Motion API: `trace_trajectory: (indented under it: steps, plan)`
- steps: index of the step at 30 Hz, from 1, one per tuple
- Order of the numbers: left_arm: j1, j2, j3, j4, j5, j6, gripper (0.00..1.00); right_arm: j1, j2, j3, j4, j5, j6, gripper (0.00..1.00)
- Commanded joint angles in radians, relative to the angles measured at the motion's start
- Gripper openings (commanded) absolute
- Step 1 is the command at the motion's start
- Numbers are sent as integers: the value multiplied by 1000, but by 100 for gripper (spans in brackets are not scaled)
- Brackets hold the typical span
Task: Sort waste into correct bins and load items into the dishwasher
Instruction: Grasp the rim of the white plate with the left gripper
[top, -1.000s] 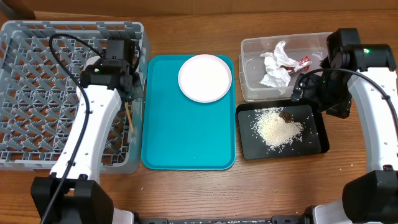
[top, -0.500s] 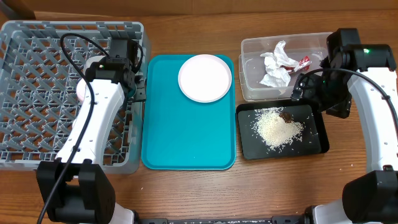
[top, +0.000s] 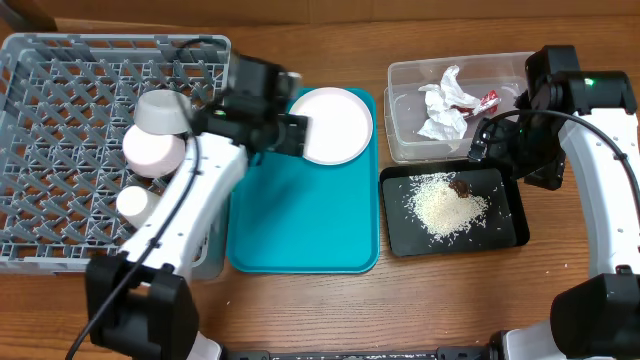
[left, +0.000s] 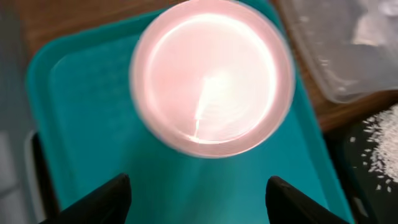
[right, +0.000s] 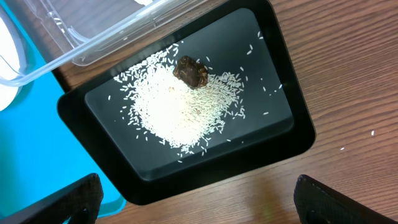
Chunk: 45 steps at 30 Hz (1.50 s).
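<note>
The white plate (top: 330, 125) lies at the far end of the teal tray (top: 300, 220). My left gripper (top: 293, 134) hovers at the plate's left edge, open and empty. In the left wrist view the plate (left: 211, 78) fills the top, ahead of the open gripper (left: 198, 180). The grey dish rack (top: 60, 80) holds a grey bowl (top: 160, 112), a pink saucer (top: 152, 150) and a white cup (top: 133, 203). The clear tub (top: 405, 140) holds the white napkin (top: 445, 105) and red wrapper (top: 489, 98). Rice (top: 450, 205) lies in the black tray (top: 510, 225). My right gripper (top: 482, 143) stands open over that tray (right: 292, 137), above the rice (right: 180, 109) and a brown bit (right: 191, 71).
The teal tray (left: 74, 124) lies between the rack and the two bins. The clear tub stands just beyond the black tray's far side. Bare wooden table (top: 440, 300) runs along the front. A cable loops over the rack's right side.
My left arm has swung right from the rack to over the teal tray, and its jaws have opened. The bowl, saucer and cup now show in the rack. The right arm has not moved.
</note>
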Motion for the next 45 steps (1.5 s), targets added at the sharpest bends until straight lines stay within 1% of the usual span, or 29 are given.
trace_trajectory:
  steps: [1,4,7,13,17,18,20,26,34,35,36,39,41,45]
  plan:
    - [-70,70,4,50,23,159,72,0,-33,7,5,5,-2,100]
    - [-111,129,4,83,23,197,75,0,-33,7,4,5,-3,100]
    - [-134,194,4,99,19,206,77,0,-33,7,5,5,-3,100]
    - [-139,298,4,92,20,206,78,0,-33,7,5,5,-3,100]
    - [-139,344,4,37,21,201,76,0,-33,7,5,5,-3,100]
    - [-139,349,4,12,21,201,75,0,-33,7,5,6,-3,100]
    - [-139,354,4,-34,20,201,65,0,-33,7,5,6,-3,100]
    - [-140,354,4,-101,21,200,30,0,-33,7,8,6,-3,100]
    - [-141,354,4,-96,20,194,7,0,-33,7,5,5,-3,100]
    - [-141,354,5,-97,20,193,4,0,-33,7,5,6,-3,100]
    - [-141,353,7,-98,19,184,4,0,-33,7,5,5,-3,100]
    - [-140,340,19,-109,20,104,4,0,-33,7,4,5,-3,100]
    - [-138,318,34,-118,21,72,4,0,-33,7,3,5,-3,100]
    - [-138,248,77,-144,20,70,4,0,-33,7,1,6,-3,100]
